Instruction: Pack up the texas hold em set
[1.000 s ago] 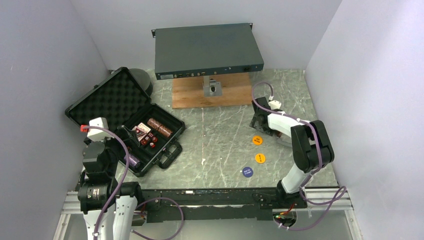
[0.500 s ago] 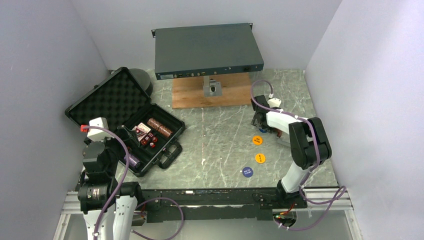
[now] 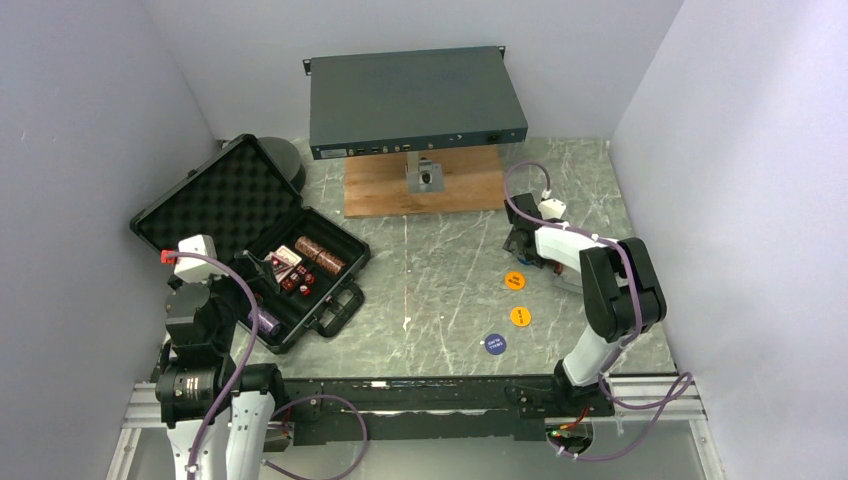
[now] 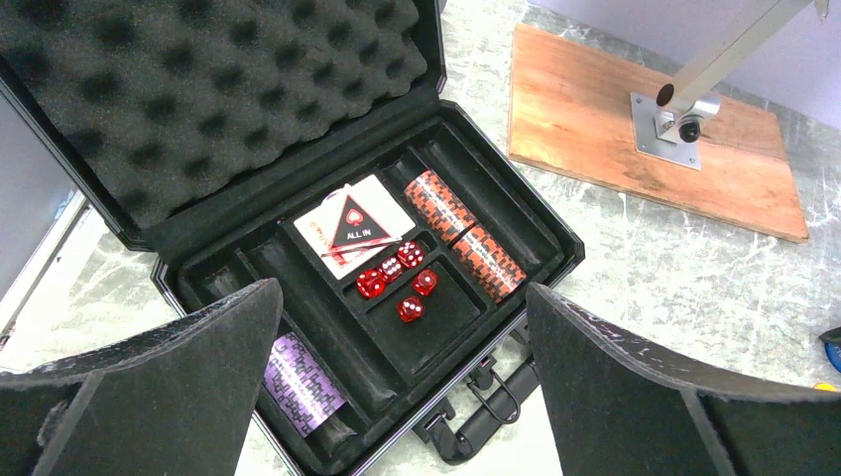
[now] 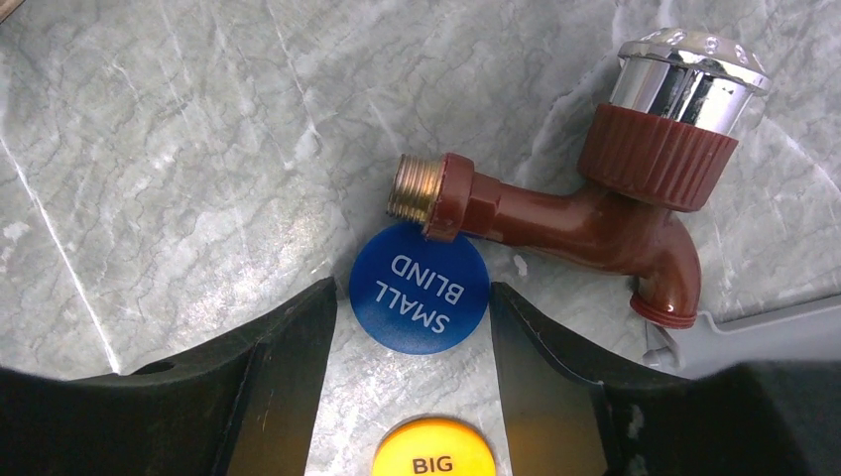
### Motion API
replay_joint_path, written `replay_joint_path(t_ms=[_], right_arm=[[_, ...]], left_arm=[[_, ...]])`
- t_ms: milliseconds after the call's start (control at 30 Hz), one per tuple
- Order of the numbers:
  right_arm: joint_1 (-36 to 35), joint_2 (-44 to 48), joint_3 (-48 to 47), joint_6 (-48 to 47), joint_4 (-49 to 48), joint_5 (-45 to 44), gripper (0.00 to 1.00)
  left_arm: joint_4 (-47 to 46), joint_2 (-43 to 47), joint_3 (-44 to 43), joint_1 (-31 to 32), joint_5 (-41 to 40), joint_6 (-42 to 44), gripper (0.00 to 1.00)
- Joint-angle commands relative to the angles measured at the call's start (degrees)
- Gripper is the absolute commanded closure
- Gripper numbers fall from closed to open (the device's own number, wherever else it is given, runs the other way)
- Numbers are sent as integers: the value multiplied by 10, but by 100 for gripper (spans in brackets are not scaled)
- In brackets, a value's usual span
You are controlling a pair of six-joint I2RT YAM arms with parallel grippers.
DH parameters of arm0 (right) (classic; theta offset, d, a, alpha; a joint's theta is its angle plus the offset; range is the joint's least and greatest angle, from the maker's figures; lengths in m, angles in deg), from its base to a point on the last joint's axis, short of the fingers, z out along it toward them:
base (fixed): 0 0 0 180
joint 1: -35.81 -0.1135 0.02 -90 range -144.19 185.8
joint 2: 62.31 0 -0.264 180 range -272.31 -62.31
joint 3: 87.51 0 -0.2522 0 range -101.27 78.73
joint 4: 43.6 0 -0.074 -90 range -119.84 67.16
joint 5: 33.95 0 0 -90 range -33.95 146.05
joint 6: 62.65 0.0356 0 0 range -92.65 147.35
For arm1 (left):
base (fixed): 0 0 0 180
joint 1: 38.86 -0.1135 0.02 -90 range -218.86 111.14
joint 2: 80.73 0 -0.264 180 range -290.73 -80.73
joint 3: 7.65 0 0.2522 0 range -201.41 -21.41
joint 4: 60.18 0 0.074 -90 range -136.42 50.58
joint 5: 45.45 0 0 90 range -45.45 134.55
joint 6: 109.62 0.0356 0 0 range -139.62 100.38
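Left arm [image 3: 205, 338] and right arm [image 3: 612, 290]: black-and-white links, looping purple cables [image 3: 245, 310], matte black wedge gripper fingers [image 4: 169, 382], silver rail base [image 3: 140, 405].

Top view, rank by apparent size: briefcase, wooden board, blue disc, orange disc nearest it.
1. briefcase, open, largest
2. wooden board
3. blue disc and orange disc: look alike, not ranked

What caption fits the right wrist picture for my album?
Right gripper straddling a blue Small Blind disc beside a red tap on the table.
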Motion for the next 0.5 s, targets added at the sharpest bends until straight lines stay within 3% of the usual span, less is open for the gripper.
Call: replay_joint_path(t_ms=[0,300,467], right_arm=[[10,6,31,17,17,11,40],[18,0,36,29,15,28,40],[18,1,39,29,12,31,46]], left_arm=[[-21,1,-2,-4,9,9,0],[-20,-2,-2,-4,9,9,0],[-20,-3,-2,-4,9,9,0]])
